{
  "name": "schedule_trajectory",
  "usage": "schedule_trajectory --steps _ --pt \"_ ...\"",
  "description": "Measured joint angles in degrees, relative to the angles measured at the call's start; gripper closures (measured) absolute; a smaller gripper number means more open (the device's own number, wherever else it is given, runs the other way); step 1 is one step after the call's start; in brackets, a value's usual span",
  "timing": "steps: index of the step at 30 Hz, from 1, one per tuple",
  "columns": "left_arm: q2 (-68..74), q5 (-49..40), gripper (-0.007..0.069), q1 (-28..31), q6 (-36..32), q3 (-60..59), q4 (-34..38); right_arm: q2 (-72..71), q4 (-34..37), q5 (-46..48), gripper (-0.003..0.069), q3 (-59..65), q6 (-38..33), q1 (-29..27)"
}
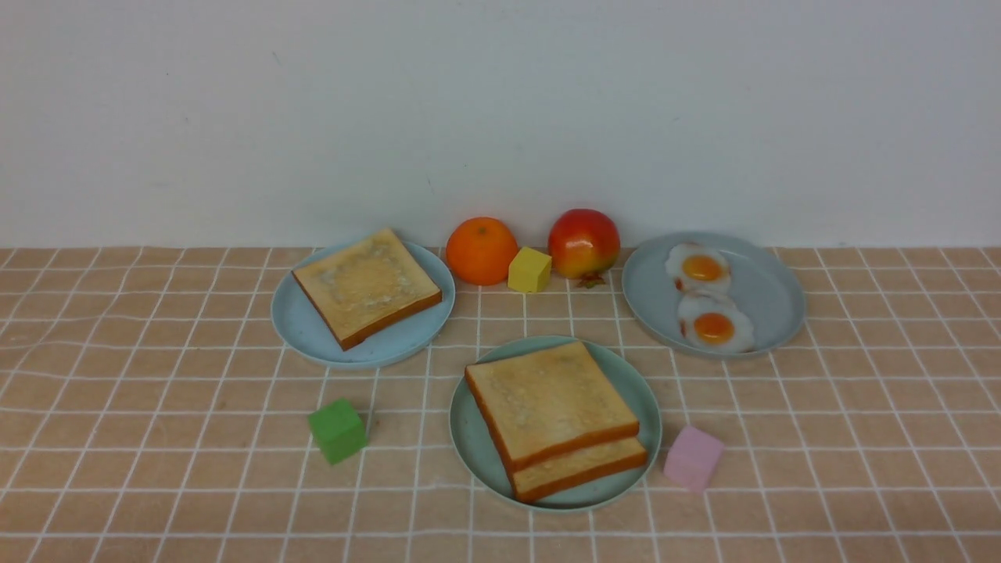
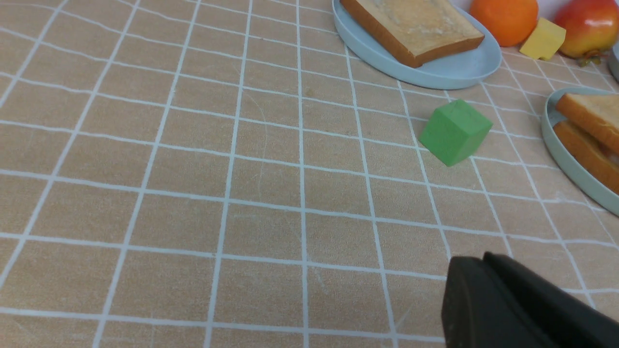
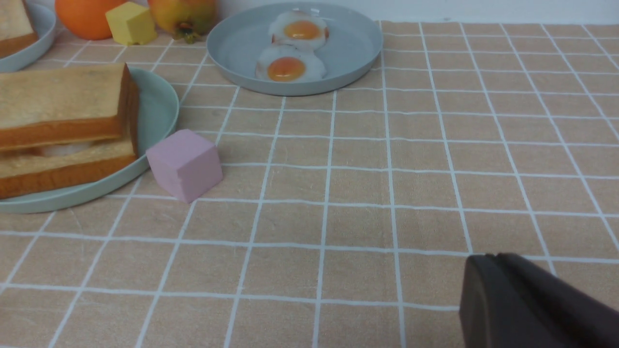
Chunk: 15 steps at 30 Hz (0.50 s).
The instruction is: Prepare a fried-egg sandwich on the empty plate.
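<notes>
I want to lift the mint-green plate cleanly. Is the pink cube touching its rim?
Apart. The front view shows a strip of tablecloth between the pink cube and the round mint-green plate's rim.

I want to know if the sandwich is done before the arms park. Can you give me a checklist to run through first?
1. Two toast slices stacked on the mint-green plate: ok.
2. Egg between the slices: a white layer shows in the right wrist view; yolk cannot tell.
3. Top slice square over the bottom one: not ok, offset.
4. Left gripper shut and holding nothing: ok.
5. Right gripper shut and holding nothing: ok.
6. Two eggs left on the blue-grey plate: ok.
</notes>
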State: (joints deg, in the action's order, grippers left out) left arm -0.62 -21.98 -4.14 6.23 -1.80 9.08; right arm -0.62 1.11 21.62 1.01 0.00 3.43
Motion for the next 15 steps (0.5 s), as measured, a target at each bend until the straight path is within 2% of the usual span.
schedule_trajectory --steps 15 --pt "0.0 0.0 0.0596 0.0 0.1 0.0 0.1 0.0 0.0 0.0 0.0617 0.0 0.0 0.0"
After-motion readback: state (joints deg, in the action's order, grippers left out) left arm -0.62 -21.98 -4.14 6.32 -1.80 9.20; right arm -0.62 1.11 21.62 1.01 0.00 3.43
